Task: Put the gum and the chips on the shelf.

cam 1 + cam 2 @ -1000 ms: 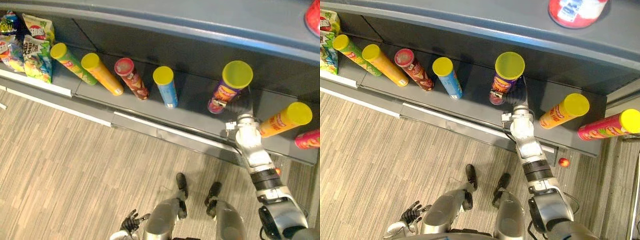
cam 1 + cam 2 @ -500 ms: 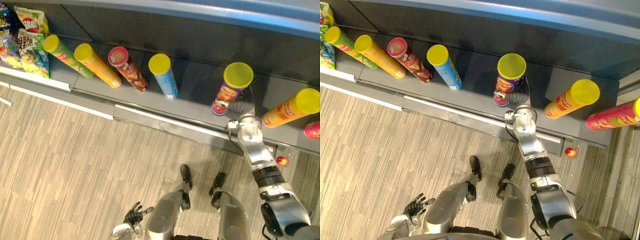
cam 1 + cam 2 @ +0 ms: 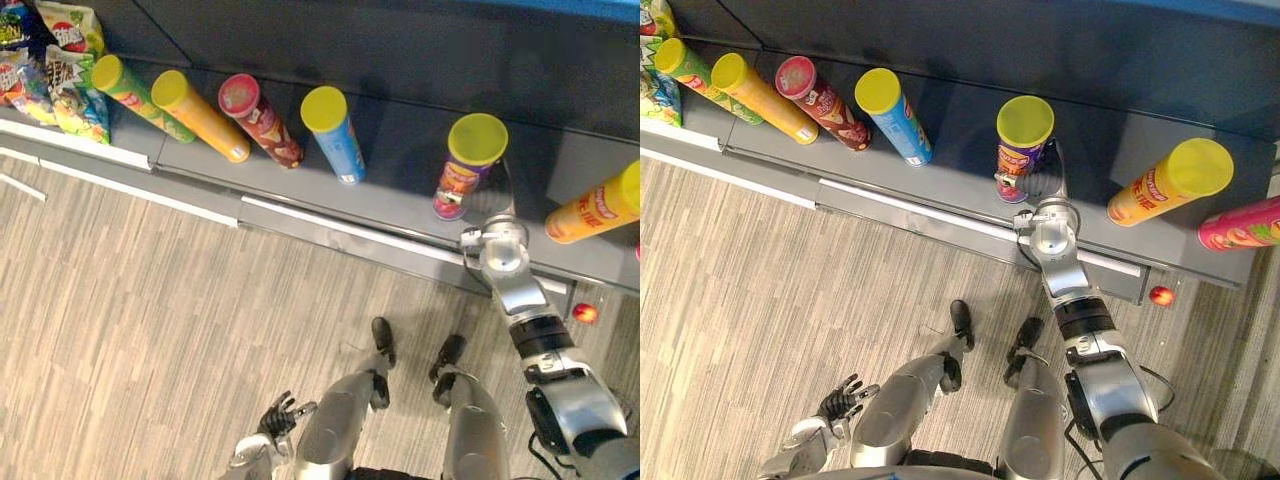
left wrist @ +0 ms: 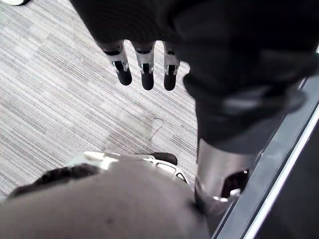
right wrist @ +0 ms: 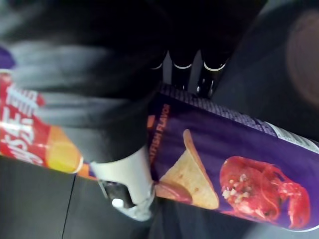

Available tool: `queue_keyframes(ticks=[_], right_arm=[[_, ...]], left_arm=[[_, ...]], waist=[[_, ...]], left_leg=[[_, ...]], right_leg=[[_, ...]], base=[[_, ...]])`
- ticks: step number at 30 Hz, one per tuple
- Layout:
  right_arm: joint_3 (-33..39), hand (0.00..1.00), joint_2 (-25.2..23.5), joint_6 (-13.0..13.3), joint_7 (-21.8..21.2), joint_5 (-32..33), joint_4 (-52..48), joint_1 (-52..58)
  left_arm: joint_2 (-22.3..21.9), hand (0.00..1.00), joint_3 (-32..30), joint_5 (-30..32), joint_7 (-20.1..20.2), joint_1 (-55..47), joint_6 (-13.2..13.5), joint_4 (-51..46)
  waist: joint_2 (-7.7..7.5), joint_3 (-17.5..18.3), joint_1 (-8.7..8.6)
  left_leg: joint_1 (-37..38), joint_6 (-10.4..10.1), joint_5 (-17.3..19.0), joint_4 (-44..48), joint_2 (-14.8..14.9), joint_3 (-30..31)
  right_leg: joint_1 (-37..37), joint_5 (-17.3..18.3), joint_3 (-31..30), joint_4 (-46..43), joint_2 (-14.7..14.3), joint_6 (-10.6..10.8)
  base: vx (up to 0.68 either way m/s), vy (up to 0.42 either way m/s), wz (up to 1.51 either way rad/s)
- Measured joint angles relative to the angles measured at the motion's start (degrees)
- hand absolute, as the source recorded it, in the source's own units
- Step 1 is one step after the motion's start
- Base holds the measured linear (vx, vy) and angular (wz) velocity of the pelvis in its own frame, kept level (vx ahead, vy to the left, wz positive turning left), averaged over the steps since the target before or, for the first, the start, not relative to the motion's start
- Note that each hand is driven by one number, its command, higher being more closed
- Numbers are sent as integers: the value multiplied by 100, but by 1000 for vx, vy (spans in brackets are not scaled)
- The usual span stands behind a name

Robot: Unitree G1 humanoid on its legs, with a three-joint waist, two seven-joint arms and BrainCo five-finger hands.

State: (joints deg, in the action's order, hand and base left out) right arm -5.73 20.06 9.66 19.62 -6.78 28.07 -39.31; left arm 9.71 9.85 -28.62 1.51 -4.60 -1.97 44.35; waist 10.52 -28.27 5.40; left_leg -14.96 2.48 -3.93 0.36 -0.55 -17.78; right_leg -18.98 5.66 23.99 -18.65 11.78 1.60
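Standing upright on the shelf [image 3: 960, 130], the purple chips can [image 3: 1023, 135] has the right hand [image 3: 1039, 186] against its lower side, grip impossible to tell, while the left hand [image 3: 843, 400] hangs slack, well apart

Small orange lettering runs crosswise on the purple cardboard chips tube [image 5: 239, 164] beside its printed chip, big white letters sit on a red-and-orange patch further along that tube, and print on the neighbouring yellow-lidded orange tube [image 3: 1160, 185] is too small to read.
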Motion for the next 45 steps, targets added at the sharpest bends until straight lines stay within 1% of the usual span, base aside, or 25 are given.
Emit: queue_keyframes(ticks=[2, 5, 6, 7, 10, 23, 27, 35, 36, 39, 45], right_arm=[[2, 100, 34, 61, 78, 0, 1, -7], [20, 100, 54, 87, 117, -1, 167, -216], [28, 100, 73, 87, 119, 0, 226, -264], [14, 100, 121, 87, 120, -1, 344, -306], [23, 100, 196, 90, 129, -2, 398, -335], [30, 100, 194, 181, 215, -4, 436, -349], [42, 100, 194, 181, 235, -4, 440, -349], [45, 100, 194, 190, 237, -3, 487, -348], [45, 0, 194, 190, 237, -2, 487, -348], [45, 0, 192, 250, 239, -2, 484, -349], [71, 0, 190, 277, 250, -1, 486, -347]], left_arm=[[3, 0, 15, -1, 6, 0, 0, -65], [34, 0, 73, -10, 25, 25, 2, -97], [31, 0, 94, -13, 31, 57, 1, -99], [20, 0, 116, -26, 39, 84, -10, -98], [21, 0, 120, -38, 88, 98, -11, -119], [44, 0, 150, -41, 102, 98, -12, -163], [52, 0, 151, -45, 102, 98, -58, -189], [54, 0, 151, -47, 101, 100, -61, -189], [55, 0, 151, -47, 102, 100, -62, -188], [57, 0, 151, -49, 102, 105, -62, -186], [60, 0, 151, -51, 102, 111, -61, -186]], waist=[[18, -8, 2], [38, -13, 12], [66, -29, 18], [84, -27, 64], [84, -27, 120], [87, -25, 127], [88, -25, 128], [90, -23, 129], [91, -23, 129], [93, -21, 137], [95, -20, 150]], left_leg=[[-25, -1, 1, 1, -5, 48], [-206, 13, -20, 62, -3, 94], [-223, 40, -43, 89, -1, 96], [-230, 49, -59, 106, 0, 100], [-234, 49, -59, 132, 4, 116], [-365, 75, -76, 207, -10, 115], [-377, 71, -73, 243, 0, 112], [-395, 43, -53, 294, 41, 102], [-398, 43, -53, 297, 48, 100], [-441, 38, -48, 342, 89, 98], [-481, -12, -14, 424, 149, 97]], right_leg=[[-10, 20, 41, -26, 12, -7], [-187, 49, 65, -132, 37, -36], [-193, 51, 71, -149, 42, -38], [-200, 58, 73, -165, 46, -37], [-203, 80, 78, -209, 54, -46], [-359, 115, 71, -325, 117, -59], [-360, 115, 66, -326, 113, -59], [-364, 120, 53, -320, 76, -70], [-364, 120, 52, -315, 69, -71], [-363, 118, 48, -259, 20, -73], [-373, 127, 48, -264, -24, -89]], base=[[22, -32, 11], [23, -44, 9], [26, -47, 4], [23, -38, 3], [23, -52, 3], [7, -40, 1], [19, -44, 0], [15, -52, -2], [23, -68, -2], [22, -59, -1], [27, -65, -2]])
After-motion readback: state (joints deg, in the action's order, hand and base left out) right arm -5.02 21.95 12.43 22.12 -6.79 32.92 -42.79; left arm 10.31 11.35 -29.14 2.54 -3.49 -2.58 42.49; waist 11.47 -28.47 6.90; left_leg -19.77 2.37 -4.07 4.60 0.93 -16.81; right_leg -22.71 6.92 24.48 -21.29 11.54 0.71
